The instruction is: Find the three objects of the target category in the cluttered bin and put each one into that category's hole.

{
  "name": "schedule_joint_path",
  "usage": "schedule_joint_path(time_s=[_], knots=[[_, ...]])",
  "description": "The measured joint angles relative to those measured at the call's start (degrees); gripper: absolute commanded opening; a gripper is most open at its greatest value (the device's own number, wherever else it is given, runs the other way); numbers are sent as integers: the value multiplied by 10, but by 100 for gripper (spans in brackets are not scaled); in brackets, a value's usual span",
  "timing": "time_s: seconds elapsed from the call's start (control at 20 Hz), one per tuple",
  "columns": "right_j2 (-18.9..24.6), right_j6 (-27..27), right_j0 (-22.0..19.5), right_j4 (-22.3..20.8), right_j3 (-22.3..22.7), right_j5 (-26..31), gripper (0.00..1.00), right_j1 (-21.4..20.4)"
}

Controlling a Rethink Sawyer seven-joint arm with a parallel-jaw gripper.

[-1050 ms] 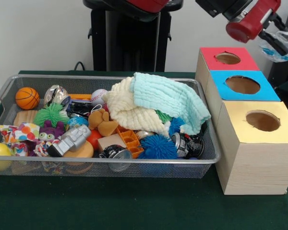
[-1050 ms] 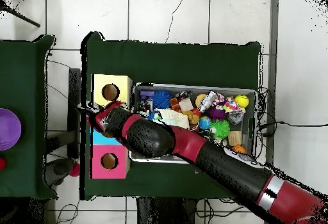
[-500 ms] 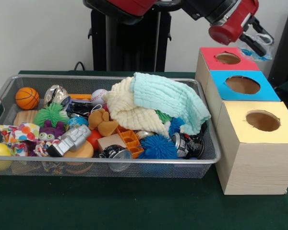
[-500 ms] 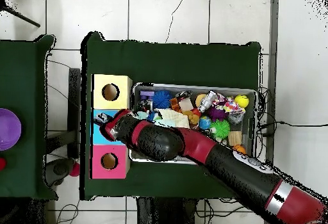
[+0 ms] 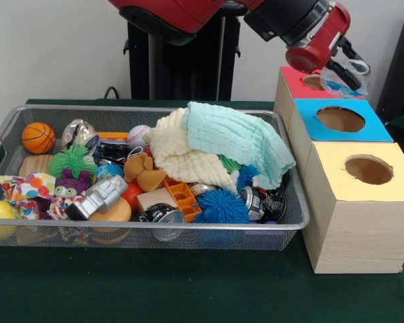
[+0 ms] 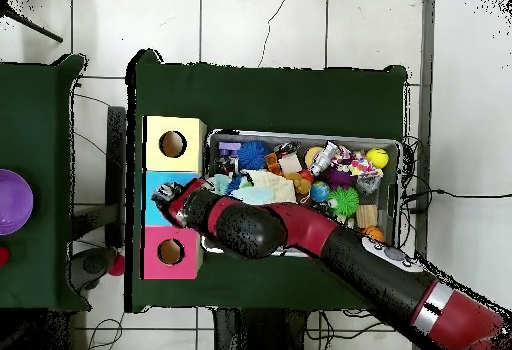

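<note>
Plastic-holding end effector (image 5: 345,69) now nearer red box (image 5: 297,84)

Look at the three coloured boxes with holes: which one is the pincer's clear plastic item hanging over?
The blue box. The pincer holds clear plastic above its hole; the red box and yellow box have nothing over them.

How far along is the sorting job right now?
Nothing visibly finished; the hole contents can't be seen. In hand: the gripper holds a clear plastic piece above the blue box. Left: release it, then return to the wire bin.
</note>
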Motion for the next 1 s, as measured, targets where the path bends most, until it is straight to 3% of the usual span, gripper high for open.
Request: schedule_joint_path(time_s=[0.5, 1.0], knots=[[-13, 0, 0, -65, -2, -4, 0, 31], [-18, 0, 0, -79, -5, -27, 0, 61]])
